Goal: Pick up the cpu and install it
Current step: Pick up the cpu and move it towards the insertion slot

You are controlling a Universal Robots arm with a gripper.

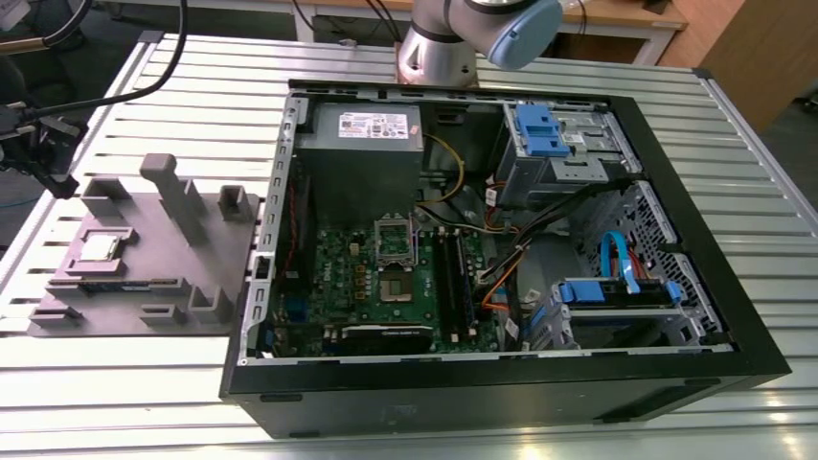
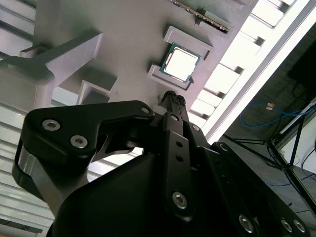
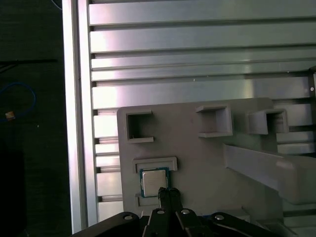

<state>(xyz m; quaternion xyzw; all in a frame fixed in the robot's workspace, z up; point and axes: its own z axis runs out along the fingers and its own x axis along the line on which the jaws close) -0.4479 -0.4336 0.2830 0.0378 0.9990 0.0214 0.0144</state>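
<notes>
While the fingers (image 3: 163, 195) hang pressed together and empty close over the cpu (image 3: 154, 181), which lies flat in its pocket on the grey tray (image 3: 197, 168), a descent without opening would likely strike its lid or skid it askew

Cut-off arm, small chip, covered edge

In the exterior view the arm (image 1: 492, 34) was cut off by the top edge. The cpu (image 1: 100, 247) on the grey tray (image 1: 151, 251) was too small for its surface detail to be told, as was the inside of the motherboard socket (image 1: 394, 287). In the first wrist view the fingers (image 3: 161, 196) covered part of one edge of the cpu (image 3: 153, 180), and the tray ran out past two picture edges. In the second wrist view the black linkage of the gripper (image 2: 173, 98) hid much of the tray and the worktop (image 2: 237, 74) beneath
</notes>
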